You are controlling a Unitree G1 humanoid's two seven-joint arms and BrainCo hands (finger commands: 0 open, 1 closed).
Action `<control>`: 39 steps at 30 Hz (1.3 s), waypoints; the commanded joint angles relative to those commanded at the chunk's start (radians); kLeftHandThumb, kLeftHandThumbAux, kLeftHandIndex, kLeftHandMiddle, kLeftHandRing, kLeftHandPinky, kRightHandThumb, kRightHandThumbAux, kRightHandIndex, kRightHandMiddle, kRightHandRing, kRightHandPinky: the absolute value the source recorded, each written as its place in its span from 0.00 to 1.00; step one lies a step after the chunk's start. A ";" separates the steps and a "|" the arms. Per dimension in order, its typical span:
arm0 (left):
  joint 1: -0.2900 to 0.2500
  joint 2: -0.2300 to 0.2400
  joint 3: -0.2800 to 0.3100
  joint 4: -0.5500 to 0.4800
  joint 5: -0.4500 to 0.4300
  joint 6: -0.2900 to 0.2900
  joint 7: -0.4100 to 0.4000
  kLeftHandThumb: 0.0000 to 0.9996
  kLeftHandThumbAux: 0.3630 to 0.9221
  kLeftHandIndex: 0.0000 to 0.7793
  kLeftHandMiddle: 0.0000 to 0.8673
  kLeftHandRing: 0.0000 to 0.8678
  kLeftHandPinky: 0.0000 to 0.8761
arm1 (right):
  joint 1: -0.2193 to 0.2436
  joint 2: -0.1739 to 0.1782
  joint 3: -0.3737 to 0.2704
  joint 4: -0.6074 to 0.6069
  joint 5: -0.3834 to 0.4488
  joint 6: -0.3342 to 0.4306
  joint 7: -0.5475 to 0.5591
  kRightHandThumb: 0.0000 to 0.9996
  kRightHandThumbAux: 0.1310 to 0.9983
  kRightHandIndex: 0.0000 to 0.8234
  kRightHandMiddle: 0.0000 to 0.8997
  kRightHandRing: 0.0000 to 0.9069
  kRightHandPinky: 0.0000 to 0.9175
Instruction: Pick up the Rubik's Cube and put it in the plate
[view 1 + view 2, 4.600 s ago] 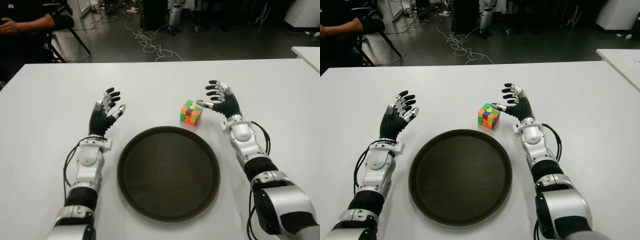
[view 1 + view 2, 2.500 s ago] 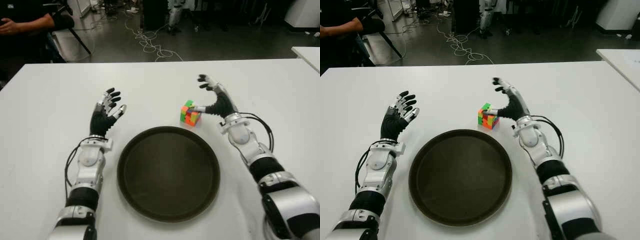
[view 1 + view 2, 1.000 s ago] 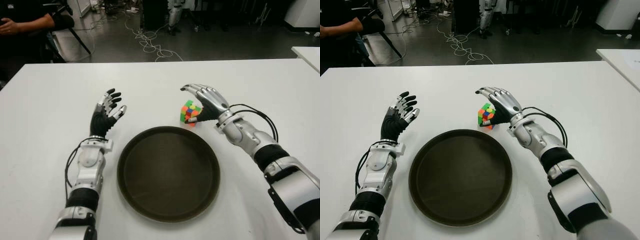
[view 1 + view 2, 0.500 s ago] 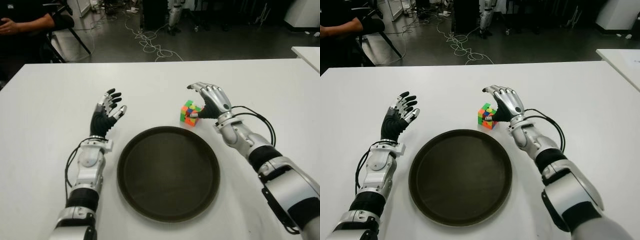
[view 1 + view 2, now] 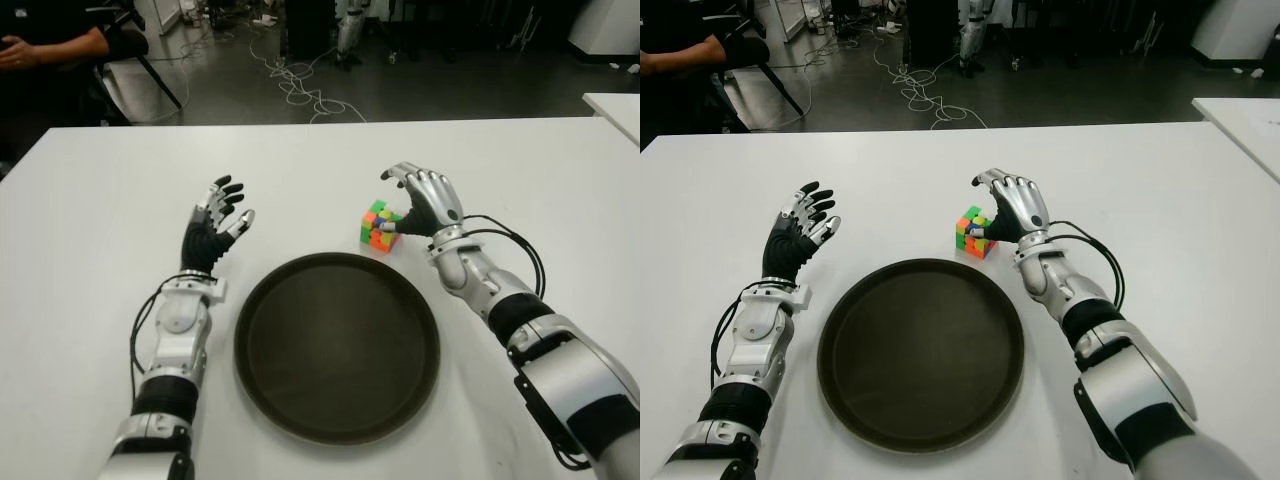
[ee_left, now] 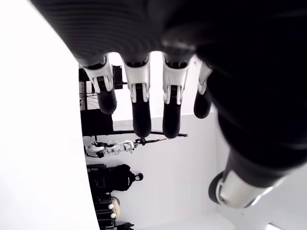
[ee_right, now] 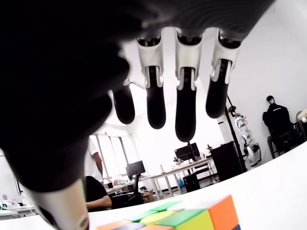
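The Rubik's Cube (image 5: 381, 226) stands on the white table (image 5: 90, 210) just beyond the far right rim of the dark round plate (image 5: 337, 350). My right hand (image 5: 418, 205) hovers palm down over the cube's right side, thumb in front of its near side. In the right wrist view its fingers (image 7: 186, 103) stretch out straight above the cube (image 7: 184, 218), not closed on it. My left hand (image 5: 212, 225) shows to the left of the plate, fingers spread, holding nothing.
A person (image 5: 50, 45) sits beyond the table's far left corner. Cables (image 5: 300, 85) lie on the floor behind the table. A second white table (image 5: 615, 105) shows at the far right.
My right hand rolled from palm-sideways beside the cube to palm-down over it, then drew slightly back to the right. The cube and my left hand have not moved.
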State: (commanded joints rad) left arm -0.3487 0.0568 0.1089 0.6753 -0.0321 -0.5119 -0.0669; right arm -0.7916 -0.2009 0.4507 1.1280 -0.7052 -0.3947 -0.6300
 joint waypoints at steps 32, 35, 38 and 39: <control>-0.001 0.006 -0.005 0.005 0.015 -0.019 -0.001 0.04 0.67 0.19 0.25 0.19 0.11 | 0.018 0.009 0.019 -0.044 -0.008 0.056 0.047 0.00 0.84 0.52 0.52 0.51 0.50; -0.001 0.008 -0.007 0.005 0.020 -0.020 0.002 0.04 0.68 0.19 0.25 0.19 0.11 | 0.021 0.011 0.021 -0.049 -0.007 0.059 0.057 0.00 0.84 0.51 0.51 0.51 0.49; -0.001 0.008 -0.008 0.004 0.023 -0.019 0.003 0.02 0.66 0.19 0.24 0.18 0.11 | 0.024 0.011 0.022 -0.052 -0.007 0.056 0.064 0.00 0.84 0.51 0.51 0.51 0.50; -0.001 0.007 -0.008 0.003 0.024 -0.019 0.004 0.02 0.66 0.18 0.24 0.18 0.11 | 0.024 0.011 0.023 -0.053 -0.007 0.055 0.066 0.00 0.84 0.50 0.50 0.50 0.49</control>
State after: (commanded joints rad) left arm -0.3494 0.0641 0.1007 0.6788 -0.0085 -0.5311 -0.0634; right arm -0.7672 -0.1898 0.4733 1.0746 -0.7119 -0.3396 -0.5644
